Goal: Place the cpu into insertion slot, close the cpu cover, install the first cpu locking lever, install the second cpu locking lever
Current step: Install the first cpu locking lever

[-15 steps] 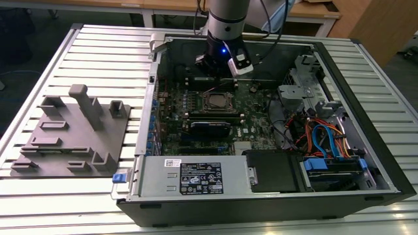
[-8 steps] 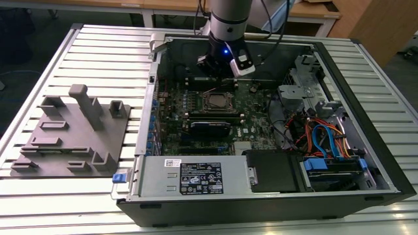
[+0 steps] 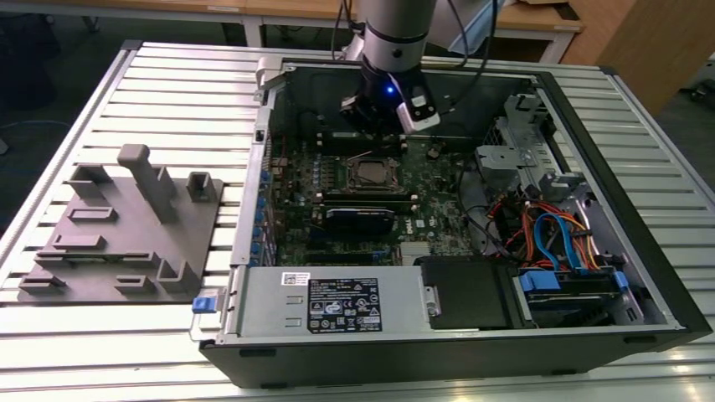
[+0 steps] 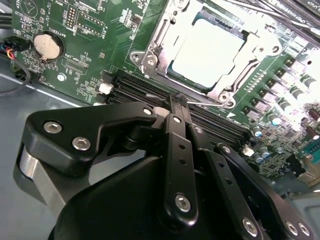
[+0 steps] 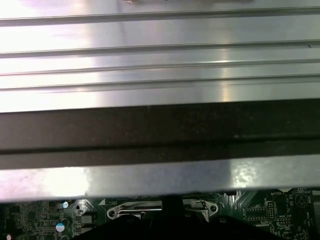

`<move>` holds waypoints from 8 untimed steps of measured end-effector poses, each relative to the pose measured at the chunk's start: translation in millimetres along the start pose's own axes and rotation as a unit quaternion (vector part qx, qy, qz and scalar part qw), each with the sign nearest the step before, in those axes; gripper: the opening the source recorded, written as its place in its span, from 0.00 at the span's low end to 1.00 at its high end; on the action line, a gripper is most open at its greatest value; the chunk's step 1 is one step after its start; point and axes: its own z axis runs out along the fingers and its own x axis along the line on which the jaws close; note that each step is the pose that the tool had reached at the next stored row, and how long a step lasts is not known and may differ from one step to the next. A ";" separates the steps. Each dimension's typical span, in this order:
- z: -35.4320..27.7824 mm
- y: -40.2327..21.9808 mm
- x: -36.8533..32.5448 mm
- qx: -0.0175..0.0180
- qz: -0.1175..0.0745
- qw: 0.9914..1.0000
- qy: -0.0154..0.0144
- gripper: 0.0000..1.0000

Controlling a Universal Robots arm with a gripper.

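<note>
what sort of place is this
Most likely a robotics lab bench: a robot arm reaches into an open computer case lying on a slatted metal table, with a grey fixture plate beside it.

On the slatted metal bench, an open black computer case fills the exterior view's centre and right, a silver labelled power supply at its lower edge, blue and orange cables at right, and a grey moulded fixture plate beside it at left.
</note>
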 end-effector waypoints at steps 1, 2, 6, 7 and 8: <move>0.3 0.0 -0.5 0.000 0.000 1.000 0.000 0.11; 0.6 0.0 -1.1 0.000 0.000 1.000 0.000 0.11; 2.0 0.0 -2.9 0.000 0.000 1.000 0.000 0.11; 2.4 0.0 -3.4 0.000 0.000 1.000 0.000 0.11; 2.8 0.0 -3.9 0.000 0.000 1.000 0.000 0.11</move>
